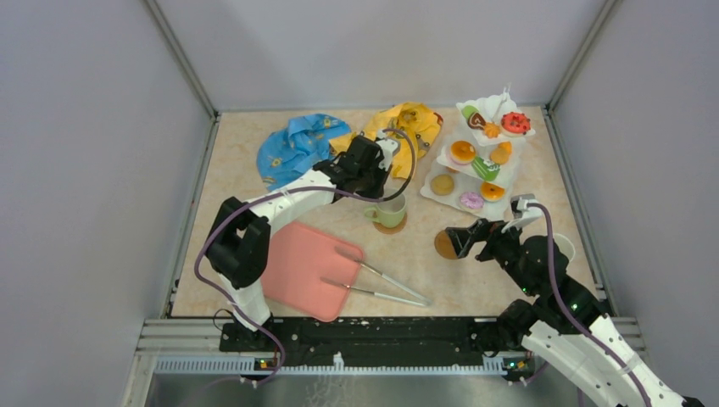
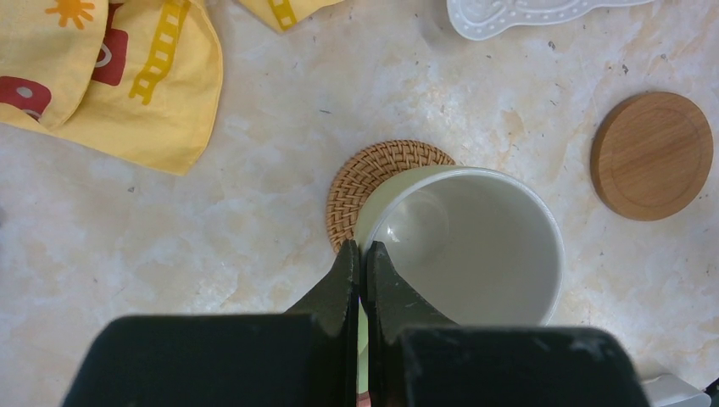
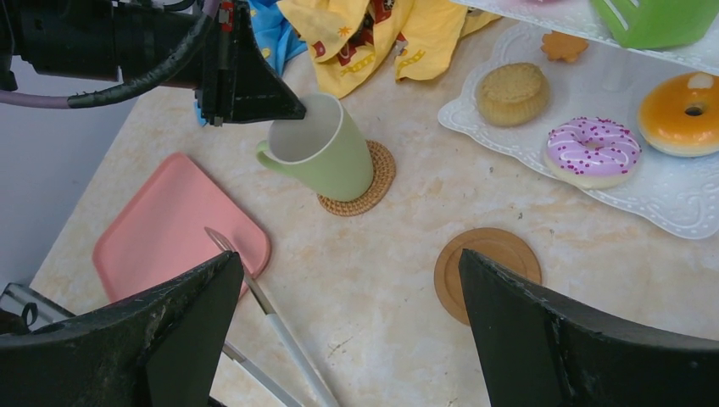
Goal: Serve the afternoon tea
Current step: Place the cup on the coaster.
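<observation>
right wrist: green mug point(image 3: 326, 157) mouth up, handle toward pink tray point(image 3: 165, 225)

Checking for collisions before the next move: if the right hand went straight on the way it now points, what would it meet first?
Probably the left hand or the green mug by it, ahead of the open right hand, beyond the round wooden coaster. Depth is unclear, but nothing else shows in between.
</observation>
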Robot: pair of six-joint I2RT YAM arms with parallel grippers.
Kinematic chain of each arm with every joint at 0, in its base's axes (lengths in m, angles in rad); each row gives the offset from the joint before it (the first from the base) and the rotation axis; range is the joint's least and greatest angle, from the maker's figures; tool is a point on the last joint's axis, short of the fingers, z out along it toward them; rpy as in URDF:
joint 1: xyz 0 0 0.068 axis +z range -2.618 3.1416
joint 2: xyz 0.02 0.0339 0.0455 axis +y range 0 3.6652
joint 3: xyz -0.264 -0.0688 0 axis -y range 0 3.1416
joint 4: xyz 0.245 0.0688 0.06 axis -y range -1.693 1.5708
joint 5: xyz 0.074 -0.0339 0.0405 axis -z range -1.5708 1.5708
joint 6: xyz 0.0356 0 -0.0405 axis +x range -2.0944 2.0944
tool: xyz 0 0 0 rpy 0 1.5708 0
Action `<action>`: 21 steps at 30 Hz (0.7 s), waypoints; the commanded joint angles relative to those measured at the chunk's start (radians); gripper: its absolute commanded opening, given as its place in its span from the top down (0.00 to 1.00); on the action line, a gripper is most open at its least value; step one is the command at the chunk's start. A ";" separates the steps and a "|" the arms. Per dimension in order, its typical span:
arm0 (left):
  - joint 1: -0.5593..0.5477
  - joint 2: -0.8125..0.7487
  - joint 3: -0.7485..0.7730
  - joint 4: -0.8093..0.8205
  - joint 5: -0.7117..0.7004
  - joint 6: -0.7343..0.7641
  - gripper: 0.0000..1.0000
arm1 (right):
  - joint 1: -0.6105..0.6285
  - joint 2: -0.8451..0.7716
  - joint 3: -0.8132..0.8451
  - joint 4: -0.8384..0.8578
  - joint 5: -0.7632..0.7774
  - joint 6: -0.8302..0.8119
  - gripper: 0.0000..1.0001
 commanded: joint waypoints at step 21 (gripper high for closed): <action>-0.005 -0.113 0.024 0.091 0.030 -0.016 0.01 | -0.003 0.057 0.014 0.018 0.055 0.024 0.01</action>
